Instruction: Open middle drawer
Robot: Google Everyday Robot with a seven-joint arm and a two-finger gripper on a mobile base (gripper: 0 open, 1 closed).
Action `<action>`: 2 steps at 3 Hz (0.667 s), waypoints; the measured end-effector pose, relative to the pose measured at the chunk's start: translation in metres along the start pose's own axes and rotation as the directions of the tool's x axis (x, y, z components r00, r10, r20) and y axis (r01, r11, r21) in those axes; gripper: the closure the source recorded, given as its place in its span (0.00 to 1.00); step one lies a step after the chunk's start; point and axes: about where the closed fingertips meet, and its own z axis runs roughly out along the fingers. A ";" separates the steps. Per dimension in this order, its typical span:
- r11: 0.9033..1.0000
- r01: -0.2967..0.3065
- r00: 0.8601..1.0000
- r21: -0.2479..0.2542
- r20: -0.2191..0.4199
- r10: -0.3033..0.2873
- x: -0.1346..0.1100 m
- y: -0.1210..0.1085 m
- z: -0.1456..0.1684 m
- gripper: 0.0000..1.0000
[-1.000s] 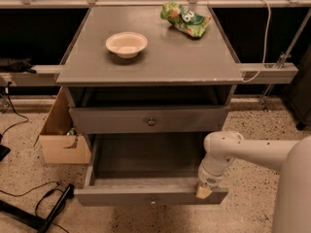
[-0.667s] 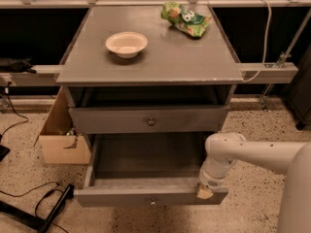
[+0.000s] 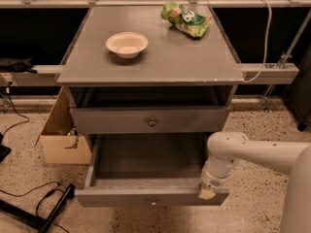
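Middle drawer (image 3: 141, 196) pulled out; jaws at its front's right end

Premises: laboratory or workshop. Evidence: speckled hard floor (image 3: 255, 176), loose cables (image 3: 30, 194) and cardboard box (image 3: 62, 142) far left of the gripper (image 3: 208, 193), which rests on the middle drawer (image 3: 121, 197) front; metal framing rails (image 3: 272, 73) beyond.
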 end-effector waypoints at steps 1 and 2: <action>1.000 0.002 1.000 -0.011 0.003 -0.002 -0.001 0.001 -0.003 1.00; 1.000 0.003 1.000 -0.014 0.004 -0.003 -0.002 -0.002 -0.005 1.00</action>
